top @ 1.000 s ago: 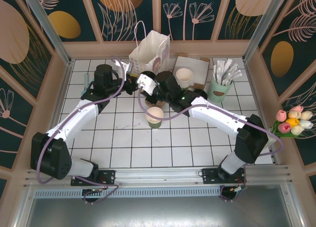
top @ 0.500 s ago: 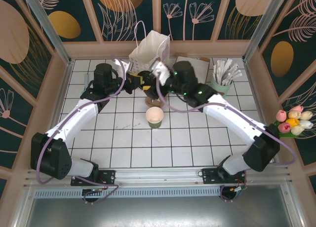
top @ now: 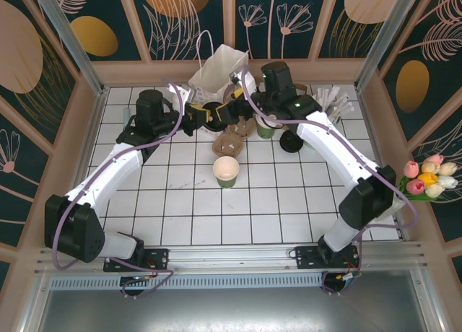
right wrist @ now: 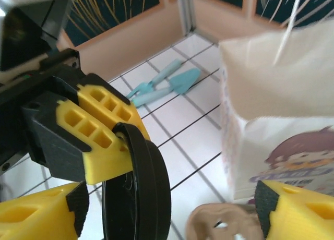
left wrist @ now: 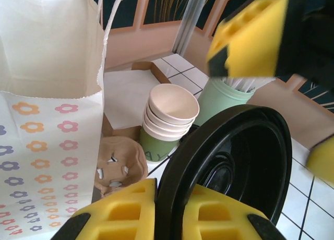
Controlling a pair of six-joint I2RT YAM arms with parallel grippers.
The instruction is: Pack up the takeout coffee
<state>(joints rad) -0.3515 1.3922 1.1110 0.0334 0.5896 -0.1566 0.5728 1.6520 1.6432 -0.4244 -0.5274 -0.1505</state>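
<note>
A single small green paper cup (top: 226,172), the takeout coffee's cup, stands open-topped mid-table with its cream inside showing. My left gripper (top: 203,116) (left wrist: 175,211) is shut on the rim of a round black lid (top: 214,110) (left wrist: 235,151) (right wrist: 138,198), holding it on edge above the tiles, in front of the white paper bag (top: 220,72) (left wrist: 47,94) (right wrist: 282,109). My right gripper (top: 227,108) (right wrist: 167,216) is open, its yellow fingers (right wrist: 36,219) wide on either side of that lid without pressing it.
A stack of lidless green cups (top: 265,126) (left wrist: 169,120) and a brown pulp cup carrier (top: 234,136) (left wrist: 117,164) sit by the bag. A loose black lid (top: 291,141) lies right of them. A mint holder of sticks (top: 323,119) stands back right. Blue utensils (right wrist: 167,86) lie far left.
My right gripper opened and its arm swung back and rightward, uncovering the cup stack and carrier. The left gripper has kept its place, shut on the black lid.
</note>
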